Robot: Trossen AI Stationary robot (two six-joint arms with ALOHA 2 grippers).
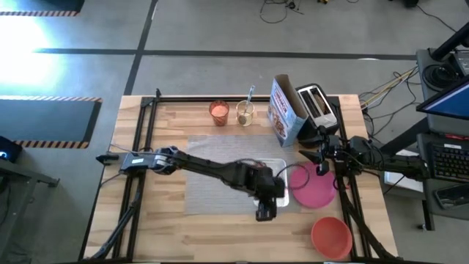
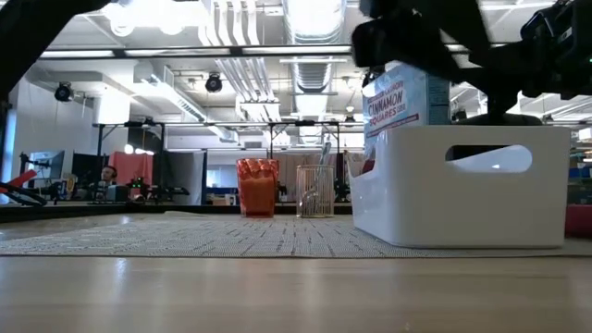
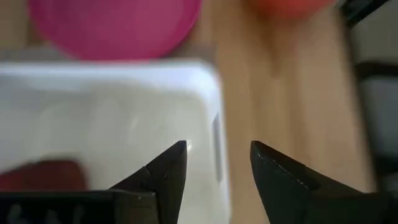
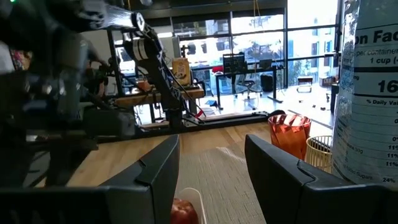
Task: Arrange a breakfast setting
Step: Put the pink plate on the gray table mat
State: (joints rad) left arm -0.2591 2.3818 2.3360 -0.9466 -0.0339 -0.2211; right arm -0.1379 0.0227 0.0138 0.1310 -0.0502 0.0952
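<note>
A white bin stands on the grey mat, and a red apple lies inside it. My left gripper hovers open over the bin's near edge, one finger above the inside and one above the table outside. The pink plate lies just right of the bin, with the orange-red bowl nearer the front edge. The orange cup and a mesh cup holding a spoon stand at the back. My right gripper waits open at the right edge.
A cereal box and a toaster stand at the back right. In the low view the bin blocks the right half of the table. Bare wood lies along the front edge.
</note>
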